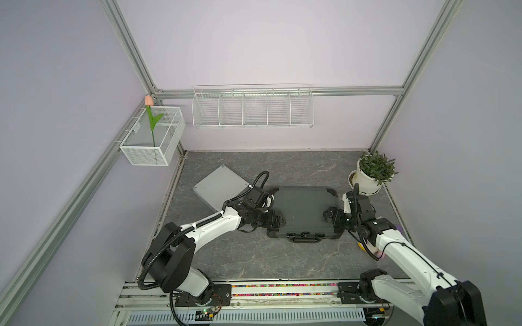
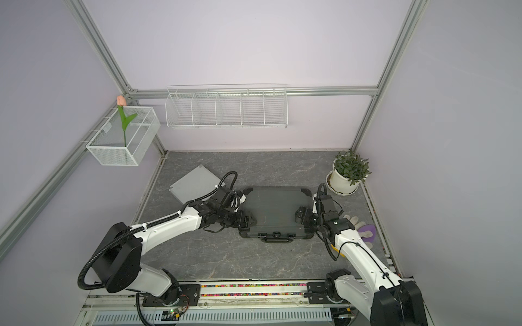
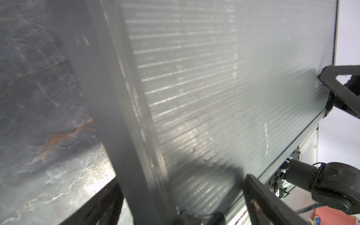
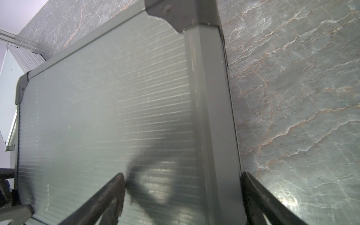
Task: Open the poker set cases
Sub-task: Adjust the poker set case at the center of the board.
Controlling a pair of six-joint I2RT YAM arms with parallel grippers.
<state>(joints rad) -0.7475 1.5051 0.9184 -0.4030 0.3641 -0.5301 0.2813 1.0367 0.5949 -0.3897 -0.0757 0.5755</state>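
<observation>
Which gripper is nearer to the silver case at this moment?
Left. The left gripper is at the edge of the dark case facing the silver case; the right gripper is at the opposite edge, with the dark case between.

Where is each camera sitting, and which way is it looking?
Top views: high over the robot's front edge, facing down toward the back wall; both arms, left gripper, right gripper, dark case and silver case show.
Left wrist: on the left arm, facing across the dark case's ribbed lid; its own fingers show, plus the right arm's fingers opposite.
Right wrist: on the right arm, facing along that lid and the table; its own fingers show.
Shared: both wrist views see the same lid.
</observation>
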